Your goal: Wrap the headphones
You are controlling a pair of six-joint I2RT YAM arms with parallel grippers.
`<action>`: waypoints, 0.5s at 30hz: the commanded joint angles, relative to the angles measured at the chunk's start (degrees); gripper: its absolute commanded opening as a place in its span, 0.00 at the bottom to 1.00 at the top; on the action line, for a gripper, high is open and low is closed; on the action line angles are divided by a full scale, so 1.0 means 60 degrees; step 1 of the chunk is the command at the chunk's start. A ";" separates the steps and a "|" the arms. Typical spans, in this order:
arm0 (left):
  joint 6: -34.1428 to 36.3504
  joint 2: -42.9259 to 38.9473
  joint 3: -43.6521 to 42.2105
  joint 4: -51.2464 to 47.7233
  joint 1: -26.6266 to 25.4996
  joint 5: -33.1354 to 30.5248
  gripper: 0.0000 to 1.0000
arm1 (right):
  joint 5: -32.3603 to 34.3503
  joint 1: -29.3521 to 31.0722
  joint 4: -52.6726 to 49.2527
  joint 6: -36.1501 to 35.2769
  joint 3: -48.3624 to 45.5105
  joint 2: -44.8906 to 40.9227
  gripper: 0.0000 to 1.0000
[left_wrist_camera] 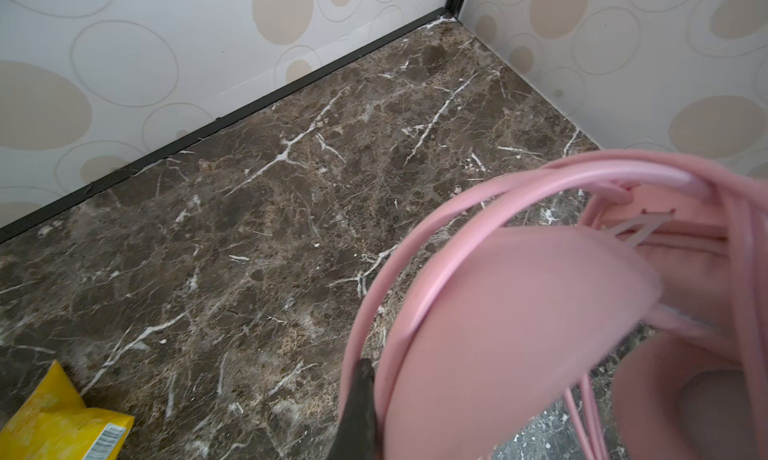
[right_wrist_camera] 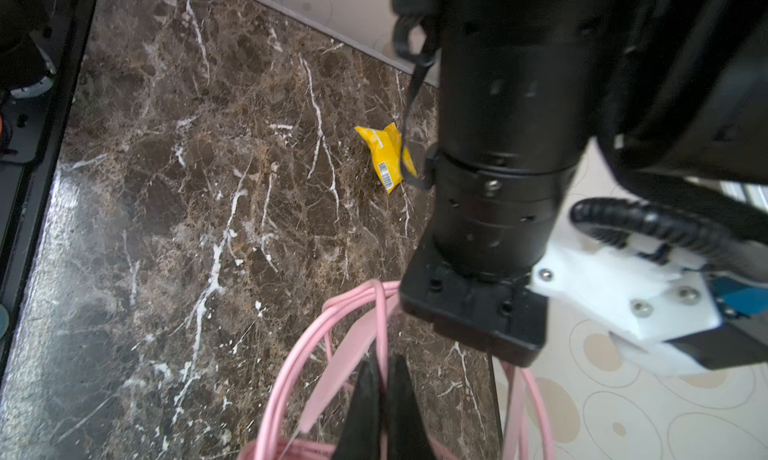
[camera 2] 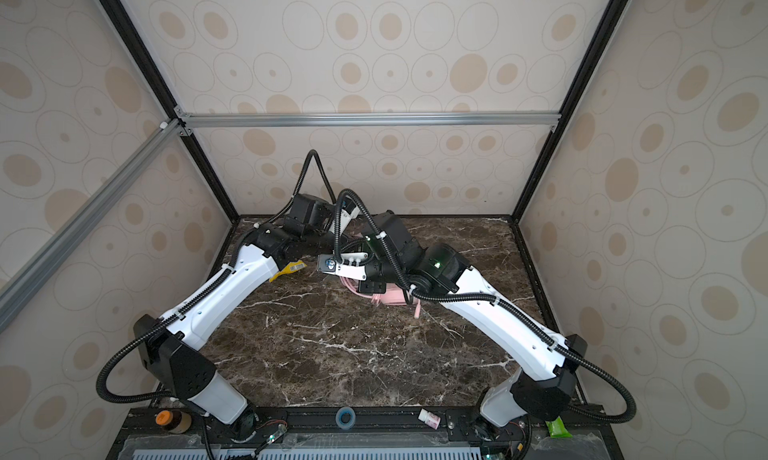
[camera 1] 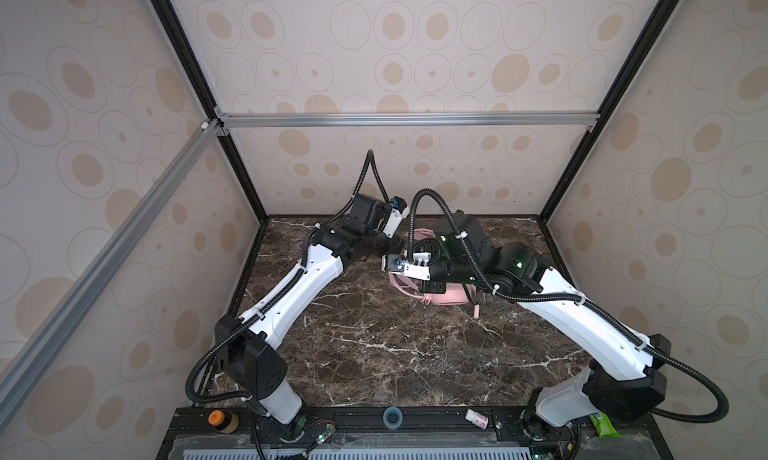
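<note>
The headphones [camera 1: 454, 292] are toward the back edge of the bench [camera 1: 374, 354], a little right of its middle. In both top views they are mostly hidden under the two wrists, with only pink parts showing below the right arm, and whether they rest on the bench or hang just above it cannot be told. The left claw [left_wrist_camera: 360, 399] is closed. Only one dark finger shows in the left wrist view, pressed against the thin headband wires. The blurred inner pad of the headband, close to the lens, hides the other finger, so the claw looks clamped on the headphones by the headband. The right claw [right_wrist_camera: 384, 404] is narrow, its two dark fingers nearly together and pinching a strand of the cable [right_wrist_camera: 380, 312] that runs between them. The headband's wires curve round either side of the fingers. The left arm [right_wrist_camera: 498, 146] crosses close by in that view, so the two claws are near each other at the headphones. A yellow packet [camera 2: 286, 269] lies on the bench toward the back left corner, apart from the headphones and just beside the left forearm. On the black rail along the front edge are a brown bottle [camera 1: 218, 421], a blue ring [camera 1: 392, 416], a small white bottle [camera 1: 473, 416] and a green packet [camera 1: 600, 424].
</note>
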 commanded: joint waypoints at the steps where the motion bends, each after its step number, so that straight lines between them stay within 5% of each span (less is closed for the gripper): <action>1: 0.0123 -0.0446 0.0338 0.0356 -0.0037 0.0908 0.00 | -0.1063 -0.0374 -0.0270 -0.0249 0.0629 0.0267 0.00; 15: -0.0322 -0.0769 0.0403 0.0779 -0.0023 0.2512 0.00 | -0.2588 -0.1879 0.0630 0.0533 -0.0346 -0.0114 0.00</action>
